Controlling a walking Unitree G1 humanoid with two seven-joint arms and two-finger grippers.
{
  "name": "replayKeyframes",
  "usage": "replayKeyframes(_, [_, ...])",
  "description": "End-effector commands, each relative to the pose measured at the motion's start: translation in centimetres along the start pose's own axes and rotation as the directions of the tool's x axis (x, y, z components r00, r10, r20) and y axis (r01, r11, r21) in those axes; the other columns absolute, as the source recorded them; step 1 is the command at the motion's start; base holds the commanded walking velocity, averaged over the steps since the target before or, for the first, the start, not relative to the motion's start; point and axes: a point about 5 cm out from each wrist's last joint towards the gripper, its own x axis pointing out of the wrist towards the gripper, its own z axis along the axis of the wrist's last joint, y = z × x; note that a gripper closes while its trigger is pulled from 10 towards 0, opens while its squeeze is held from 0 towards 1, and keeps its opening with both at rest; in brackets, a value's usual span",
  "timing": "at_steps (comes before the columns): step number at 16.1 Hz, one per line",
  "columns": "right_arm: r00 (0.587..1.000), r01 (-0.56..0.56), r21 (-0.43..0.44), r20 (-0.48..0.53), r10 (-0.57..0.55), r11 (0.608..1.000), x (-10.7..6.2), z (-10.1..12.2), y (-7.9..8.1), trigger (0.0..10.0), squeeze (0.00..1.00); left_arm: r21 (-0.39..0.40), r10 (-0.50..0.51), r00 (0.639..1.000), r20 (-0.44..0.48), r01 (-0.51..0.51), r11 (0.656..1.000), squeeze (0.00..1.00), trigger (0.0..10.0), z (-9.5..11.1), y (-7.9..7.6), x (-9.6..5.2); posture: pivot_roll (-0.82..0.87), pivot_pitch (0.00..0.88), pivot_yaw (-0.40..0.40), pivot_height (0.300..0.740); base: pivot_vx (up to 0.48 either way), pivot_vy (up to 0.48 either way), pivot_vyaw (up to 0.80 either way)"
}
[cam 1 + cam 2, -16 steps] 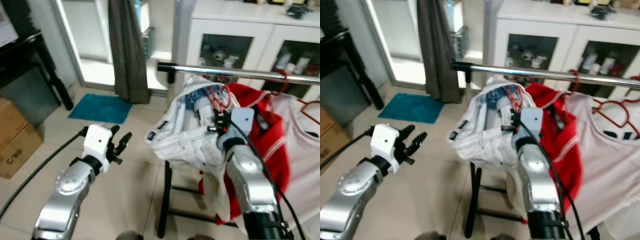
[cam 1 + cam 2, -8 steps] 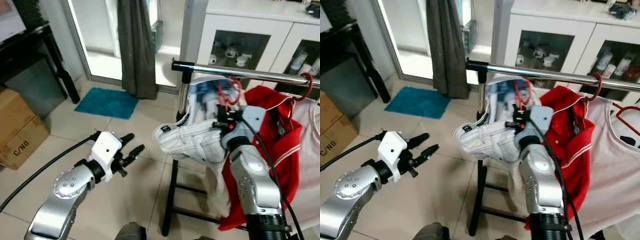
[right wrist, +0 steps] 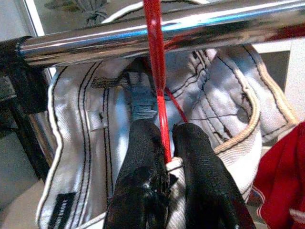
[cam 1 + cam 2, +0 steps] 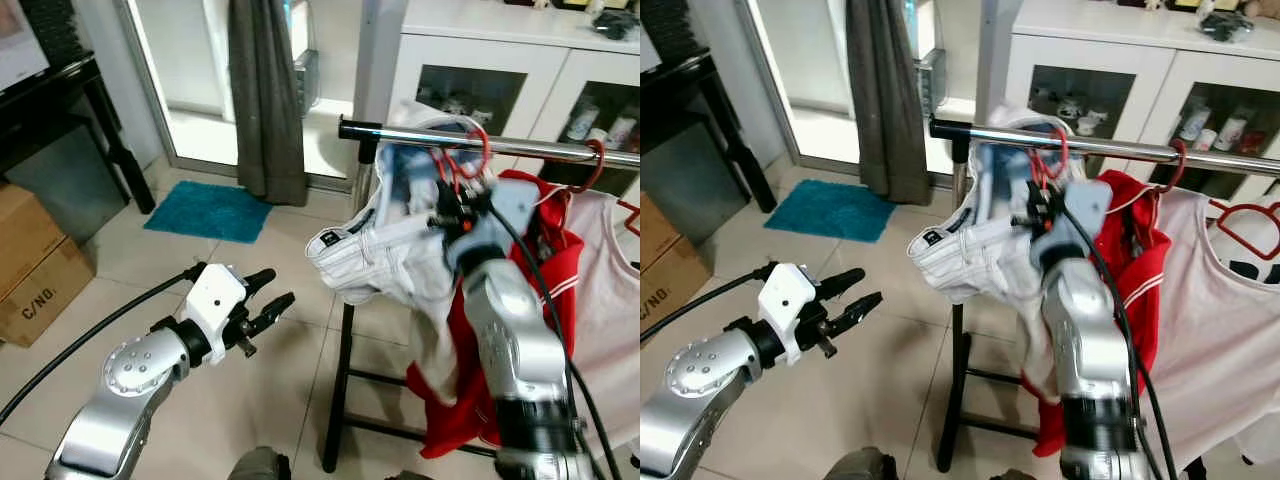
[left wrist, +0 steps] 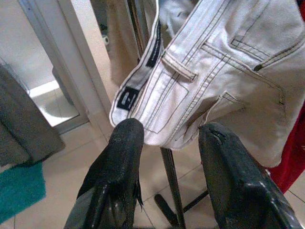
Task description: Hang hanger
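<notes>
The left gripper (image 4: 268, 298) hangs low over the tiled floor (image 4: 130, 270), its two black fingers spread apart and grasping nothing; in its wrist view it looks up at the waistband of the white jeans (image 5: 200, 62). There is plenty of open room on this side — the teal mat (image 4: 205, 210), the cardboard box (image 4: 35, 265) and the grey curtain (image 4: 262, 95) all lie well apart from the rack.

Further right, the chrome rail (image 4: 520, 146) ends in a black cap just beside the jeans, so the free end is close and the hook could slip off it if pushed that way. The red hanger (image 3: 156, 57) is thin and stiff, probably light in itself, but the jeans draped on it are soft, bulky and likely heavy enough to swing and pull it askew. The right gripper (image 3: 167, 157) is clenched on the hanger's neck just under the rail — a sensible place to hold, since the cloth gives no firm purchase. In the wrist view the red wire crosses the rail, though whether the hook already sits over it cannot be told.

To the right, a red garment (image 4: 540, 300) hangs just beside the jeans on its own red hook (image 4: 597, 160), then a white top (image 4: 610, 300), so room along the rail is tight there. The white cabinet (image 4: 480, 60) stands behind.
</notes>
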Motion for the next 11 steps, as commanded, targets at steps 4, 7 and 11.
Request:
replayKeyframes(4, [0.998, -0.009, -0.056, -0.064, 0.005, 0.998, 2.6, 0.5, 0.9, 10.0, 0.00, 0.029, -0.035, 0.999, 0.004, 0.035, 0.999, 0.00, 10.0, 0.7, 0.3, 0.4, 0.04, 0.000, 0.017, 0.705, 0.000, 0.000, 0.00])
replayKeyframes(7, [0.984, 0.002, -0.084, -0.178, -0.017, 0.996, 3.3, -0.7, 1.0, 10.0, 0.00, 0.125, -0.049, 0.999, 0.015, 0.047, 0.991, 0.00, 10.0, 0.9, -0.1, 0.4, 0.04, 0.000, 0.015, 0.705, 0.000, 0.000, 0.00])
replayKeyframes(11, [0.973, -0.011, -0.084, -0.231, -0.009, 0.996, 3.3, -1.5, 1.3, 10.0, 0.00, 0.287, -0.039, 0.994, -0.106, 0.068, 0.955, 0.00, 10.0, 1.0, -1.2, 1.0, 0.05, 0.000, 0.016, 0.705, 0.000, 0.000, 0.00])
